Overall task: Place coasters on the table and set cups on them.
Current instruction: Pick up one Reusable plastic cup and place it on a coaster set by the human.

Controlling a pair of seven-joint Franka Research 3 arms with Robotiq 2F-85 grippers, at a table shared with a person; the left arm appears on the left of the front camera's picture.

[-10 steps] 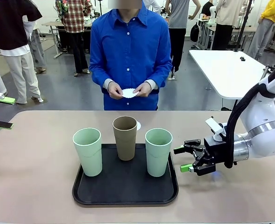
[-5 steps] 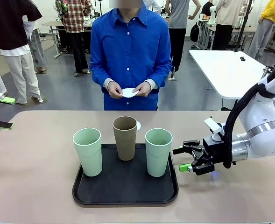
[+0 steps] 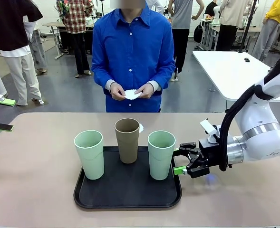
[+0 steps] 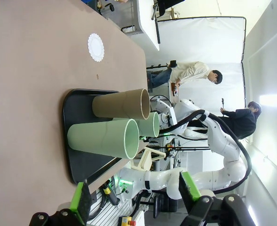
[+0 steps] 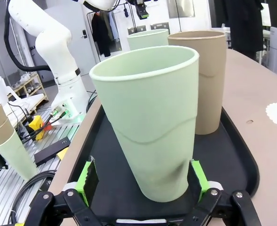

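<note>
Right gripper point(image 3: 178, 161): jaws are standing wide apart, pads flanking the right mint cup point(image 3: 161, 154), not clamping it. That cup, the brown cup point(image 3: 127, 140) and the left mint cup point(image 3: 89, 154) are standing upright on the black tray point(image 3: 130, 199). One coaster point(image 4: 95, 46) is lying on the table point(image 3: 40, 166) behind the brown cup. Left gripper point(image 4: 134, 195) is hanging open, empty.

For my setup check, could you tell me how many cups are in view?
More than 3: a stack of brown and green cups off the table by the robot's base, and three on the black tray: left mint cup, brown cup at back middle, right mint cup.
</note>
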